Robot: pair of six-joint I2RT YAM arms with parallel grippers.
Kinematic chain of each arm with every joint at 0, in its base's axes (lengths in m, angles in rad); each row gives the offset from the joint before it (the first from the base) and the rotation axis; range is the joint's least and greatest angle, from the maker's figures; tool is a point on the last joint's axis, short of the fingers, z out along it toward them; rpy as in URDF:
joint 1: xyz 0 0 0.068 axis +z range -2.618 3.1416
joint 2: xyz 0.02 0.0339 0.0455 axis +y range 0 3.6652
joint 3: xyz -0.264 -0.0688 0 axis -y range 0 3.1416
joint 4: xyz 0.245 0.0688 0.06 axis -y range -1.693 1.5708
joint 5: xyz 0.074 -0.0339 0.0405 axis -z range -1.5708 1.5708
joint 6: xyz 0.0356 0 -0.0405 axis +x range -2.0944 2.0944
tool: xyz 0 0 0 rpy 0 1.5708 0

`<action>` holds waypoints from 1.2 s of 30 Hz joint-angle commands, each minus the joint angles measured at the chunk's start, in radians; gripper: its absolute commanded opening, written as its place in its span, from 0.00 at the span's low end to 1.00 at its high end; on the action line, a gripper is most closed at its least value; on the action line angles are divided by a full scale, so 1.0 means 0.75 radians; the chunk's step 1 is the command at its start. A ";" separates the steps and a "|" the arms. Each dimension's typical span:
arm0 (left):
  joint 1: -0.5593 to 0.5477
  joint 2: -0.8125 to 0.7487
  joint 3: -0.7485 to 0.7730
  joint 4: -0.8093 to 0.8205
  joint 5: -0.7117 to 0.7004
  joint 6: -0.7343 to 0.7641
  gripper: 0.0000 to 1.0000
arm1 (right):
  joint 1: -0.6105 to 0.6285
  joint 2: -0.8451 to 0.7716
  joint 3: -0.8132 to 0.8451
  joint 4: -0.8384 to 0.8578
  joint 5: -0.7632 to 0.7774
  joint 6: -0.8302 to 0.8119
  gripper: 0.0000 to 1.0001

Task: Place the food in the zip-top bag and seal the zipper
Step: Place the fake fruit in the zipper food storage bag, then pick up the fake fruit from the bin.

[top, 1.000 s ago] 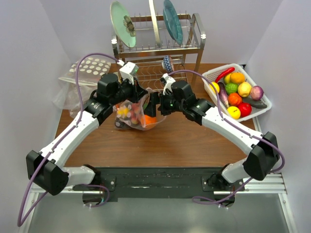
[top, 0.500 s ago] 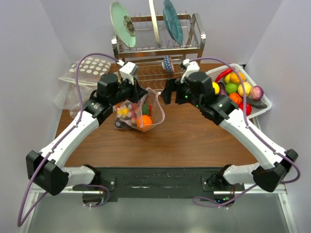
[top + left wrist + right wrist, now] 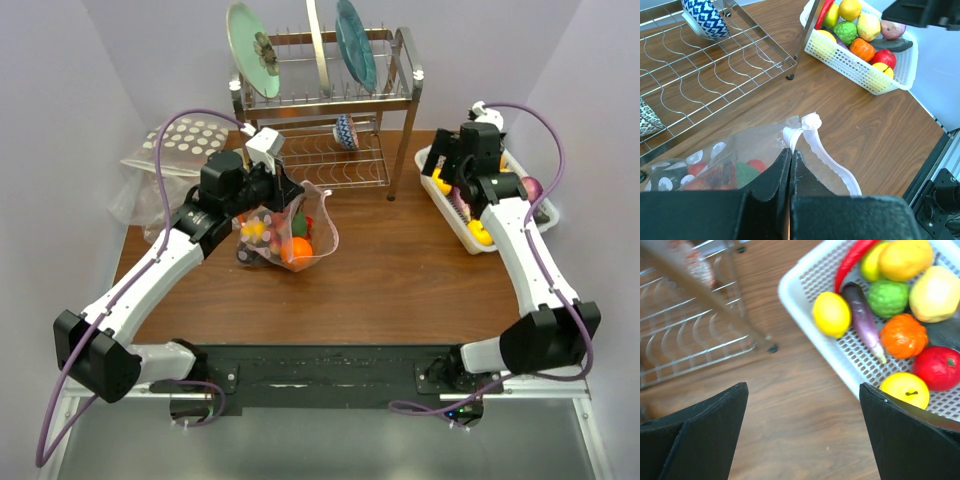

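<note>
The zip-top bag (image 3: 285, 235) lies left of the table's centre with an orange, green and red piece of food inside. My left gripper (image 3: 288, 197) is shut on the bag's mouth edge. In the left wrist view its fingertips (image 3: 790, 150) pinch the plastic just under the white zipper (image 3: 826, 156), which curls away to the right. My right gripper (image 3: 452, 176) hangs open over the left rim of the white basket (image 3: 548, 212). Its wrist view shows the jaws (image 3: 802, 387) wide apart and empty. Beyond them lie a lemon (image 3: 831, 314), an eggplant (image 3: 862, 315), an orange (image 3: 903, 335) and a red apple (image 3: 940, 367).
A metal dish rack (image 3: 320, 110) stands at the back centre with three plates (image 3: 250, 50) upright and a patterned bowl (image 3: 705, 17) on its lower shelf. One rack leg (image 3: 771, 347) stands close to the basket rim (image 3: 812, 335). A polka-dot bag (image 3: 185, 145) lies at the back left.
My right gripper has drawn back from the bag's mouth and swung right to the basket, staying open. The left gripper and the bag have not moved.
</note>
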 commanded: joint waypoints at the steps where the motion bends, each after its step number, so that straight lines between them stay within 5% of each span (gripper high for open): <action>1: 0.006 -0.044 -0.008 0.087 0.004 0.000 0.00 | -0.108 0.086 -0.007 0.179 -0.063 0.094 0.93; 10: 0.006 -0.044 -0.008 0.089 0.010 -0.002 0.00 | -0.414 0.370 0.001 0.412 -0.237 0.392 0.94; 24: 0.004 -0.024 -0.018 0.109 0.061 -0.024 0.00 | -0.533 0.673 -0.039 0.786 -0.327 0.877 0.99; 36: 0.004 -0.021 -0.016 0.105 0.059 -0.022 0.00 | -0.578 0.773 0.085 0.701 -0.092 0.996 0.99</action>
